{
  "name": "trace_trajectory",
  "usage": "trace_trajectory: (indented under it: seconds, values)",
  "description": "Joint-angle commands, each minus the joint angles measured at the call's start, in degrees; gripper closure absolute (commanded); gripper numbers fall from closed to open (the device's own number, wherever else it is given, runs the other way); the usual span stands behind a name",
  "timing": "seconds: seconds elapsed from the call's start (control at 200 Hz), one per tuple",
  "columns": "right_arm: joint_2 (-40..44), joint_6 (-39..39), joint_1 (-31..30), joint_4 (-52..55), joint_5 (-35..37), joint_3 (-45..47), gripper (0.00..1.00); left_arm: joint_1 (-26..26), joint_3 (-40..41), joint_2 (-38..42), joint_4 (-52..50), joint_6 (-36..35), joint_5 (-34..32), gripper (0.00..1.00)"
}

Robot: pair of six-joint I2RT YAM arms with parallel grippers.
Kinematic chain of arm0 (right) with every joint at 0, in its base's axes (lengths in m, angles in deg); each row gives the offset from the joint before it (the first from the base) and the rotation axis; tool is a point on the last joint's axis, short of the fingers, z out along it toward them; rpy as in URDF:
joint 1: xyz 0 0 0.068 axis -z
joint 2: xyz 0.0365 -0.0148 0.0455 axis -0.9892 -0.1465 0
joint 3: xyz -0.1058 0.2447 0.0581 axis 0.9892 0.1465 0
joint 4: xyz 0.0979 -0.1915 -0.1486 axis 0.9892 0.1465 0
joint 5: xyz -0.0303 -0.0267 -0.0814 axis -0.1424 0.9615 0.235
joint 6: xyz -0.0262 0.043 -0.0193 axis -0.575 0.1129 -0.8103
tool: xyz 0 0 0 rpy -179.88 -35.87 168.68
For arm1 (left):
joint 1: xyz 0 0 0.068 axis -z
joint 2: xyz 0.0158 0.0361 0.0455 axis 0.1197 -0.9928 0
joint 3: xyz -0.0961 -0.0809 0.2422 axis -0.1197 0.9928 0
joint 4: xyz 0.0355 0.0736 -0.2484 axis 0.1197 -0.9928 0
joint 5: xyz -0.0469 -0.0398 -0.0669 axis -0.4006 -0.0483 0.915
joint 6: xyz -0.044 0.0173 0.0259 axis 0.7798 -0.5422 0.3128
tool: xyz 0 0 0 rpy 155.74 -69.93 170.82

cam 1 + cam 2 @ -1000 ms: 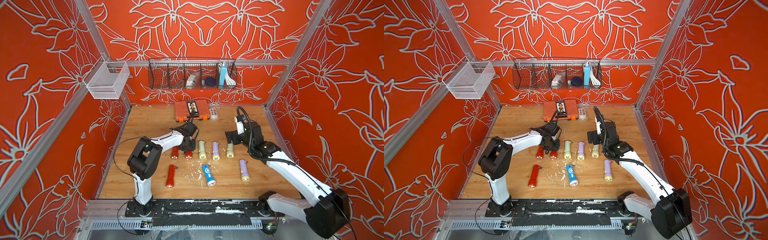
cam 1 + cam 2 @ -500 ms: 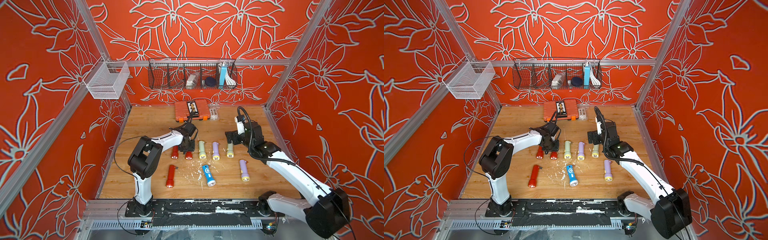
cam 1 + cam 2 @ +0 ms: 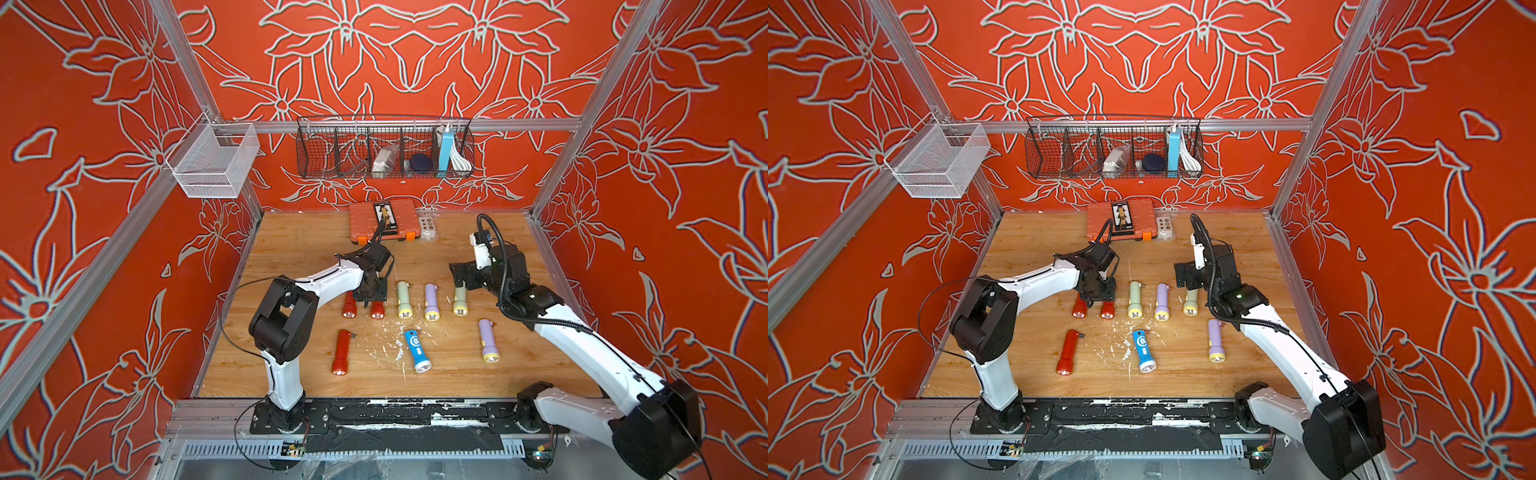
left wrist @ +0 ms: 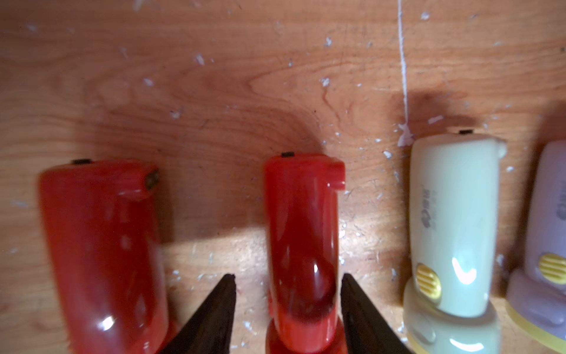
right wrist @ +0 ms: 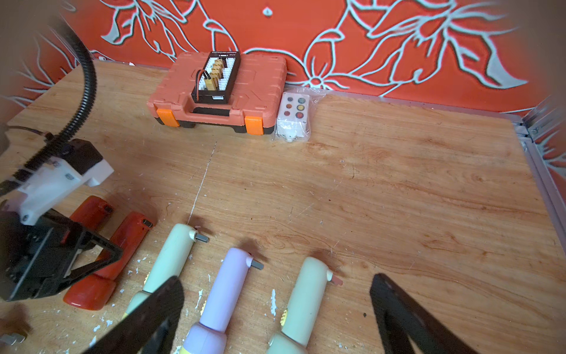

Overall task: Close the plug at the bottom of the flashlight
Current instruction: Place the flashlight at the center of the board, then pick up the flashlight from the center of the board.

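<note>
My left jaws stand parted astride a red flashlight (image 4: 301, 233), seemingly not gripping; my right jaws gape wide over the desk (image 5: 398, 184).

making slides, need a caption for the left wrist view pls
Left gripper open astride a glossy red plastic flashlight, between a second red flashlight and a pale green flashlight.

You're looking into a booth with red walls (image 3: 415, 62) covered in pale flower outlines, framed by silver metal rails (image 3: 519, 123). A black wire basket (image 3: 324, 149) hangs at upper centre of the frame, a white wire basket (image 3: 208, 166) at upper left, above a wooden floor (image 3: 299, 249) scuffed white.
</note>
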Motion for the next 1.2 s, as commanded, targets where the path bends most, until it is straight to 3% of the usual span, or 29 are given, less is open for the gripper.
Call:
trace_trajectory:
  seconds: [0.0, 0.23, 0.47, 1.196]
  values:
    - [0.8, 0.8, 0.3, -0.6, -0.7, 0.7, 0.02, -0.1, -2.0, 4.4, -3.0, -1.0, -1.7, 0.44]
    - [0.7, 0.9, 0.5, -0.7, -1.1, 0.9, 0.02, 1.1, -2.8, 7.4, -2.1, 1.0, 2.1, 0.41]
    - [-0.9, 1.5, 0.7, -1.3, -2.3, 1.0, 0.02, 3.0, -7.1, 4.9, -2.1, 1.4, 5.2, 0.4]
    - [3.3, 1.0, 1.4, -0.4, 0.0, 2.5, 0.02, 9.2, -20.6, -12.3, -7.4, -0.8, 2.5, 0.36]
